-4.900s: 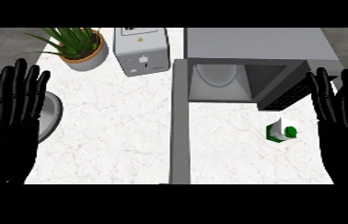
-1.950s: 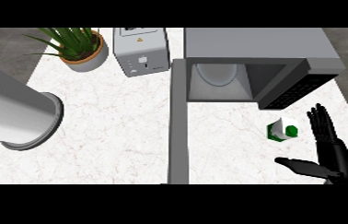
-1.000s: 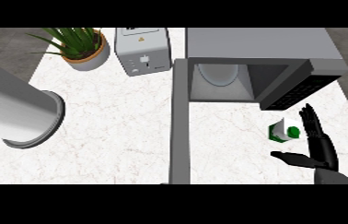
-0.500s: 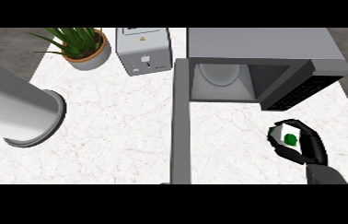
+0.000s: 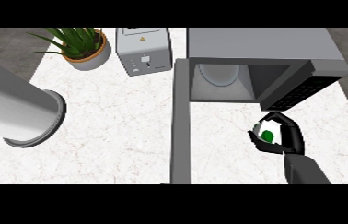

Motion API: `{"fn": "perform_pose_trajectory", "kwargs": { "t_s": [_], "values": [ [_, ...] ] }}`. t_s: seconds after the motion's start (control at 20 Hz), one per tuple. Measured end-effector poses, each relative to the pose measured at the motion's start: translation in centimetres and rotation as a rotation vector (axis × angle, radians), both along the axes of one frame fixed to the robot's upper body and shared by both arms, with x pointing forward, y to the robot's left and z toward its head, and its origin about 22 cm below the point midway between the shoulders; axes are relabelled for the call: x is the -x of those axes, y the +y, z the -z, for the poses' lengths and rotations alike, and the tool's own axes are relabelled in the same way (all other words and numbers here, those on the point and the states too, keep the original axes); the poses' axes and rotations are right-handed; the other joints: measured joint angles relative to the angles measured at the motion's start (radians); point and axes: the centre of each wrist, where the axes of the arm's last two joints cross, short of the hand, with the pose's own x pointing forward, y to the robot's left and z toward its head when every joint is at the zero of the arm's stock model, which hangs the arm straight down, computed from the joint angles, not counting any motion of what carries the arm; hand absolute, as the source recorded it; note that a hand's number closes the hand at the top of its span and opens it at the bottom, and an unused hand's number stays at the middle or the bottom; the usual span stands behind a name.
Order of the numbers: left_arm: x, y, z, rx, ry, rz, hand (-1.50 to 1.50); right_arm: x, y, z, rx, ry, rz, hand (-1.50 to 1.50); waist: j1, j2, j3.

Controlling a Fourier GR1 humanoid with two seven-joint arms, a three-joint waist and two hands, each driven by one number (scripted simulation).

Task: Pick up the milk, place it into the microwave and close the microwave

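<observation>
White marble bench (image 5: 115,121) under my right hand (image 5: 289,138), whose fingers curl around the milk (image 5: 266,132), just below the open microwave (image 5: 262,66). I see a green spot on the carton but no readable lettering. My left hand isn't visible.

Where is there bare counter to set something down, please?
The widest bare patch lies between the toaster, the grey cylinder and the open microwave door. It is crowded right of the door, where the right hand holds the milk.

White-and-green milk (image 5: 267,132), black right hand (image 5: 287,136), grey microwave (image 5: 262,45), white marbled counter (image 5: 115,121)
</observation>
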Motion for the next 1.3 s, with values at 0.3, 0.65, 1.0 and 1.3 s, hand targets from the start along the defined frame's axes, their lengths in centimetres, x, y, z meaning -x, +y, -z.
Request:
{"fn": "perform_pose_trajectory", "kwargs": {
  "t_s": [0.3,0.65,1.0,1.3],
  "values": [
    [-0.3,0.4,0.0,0.008,0.000,-0.007,-1.50,-0.8,2.9,-0.1,-0.031,-0.038,-0.070,1.50,-0.013,-0.003,0.000],
    [0.6,0.8,-0.2,0.008,0.012,-0.025,-1.50,-2.1,6.9,-2.1,-0.082,-0.102,-0.189,1.50,-0.028,-0.010,-0.002],
    [0.8,1.4,0.4,0.009,0.023,-0.037,-1.50,-3.2,10.4,-7.1,-0.050,-0.152,-0.179,1.50,-0.025,-0.008,-0.002],
    [0.5,1.9,0.6,0.010,0.027,-0.030,-1.50,-5.0,12.2,-11.4,-0.009,-0.161,-0.147,1.50,-0.019,-0.006,-0.001]
  ]
}}
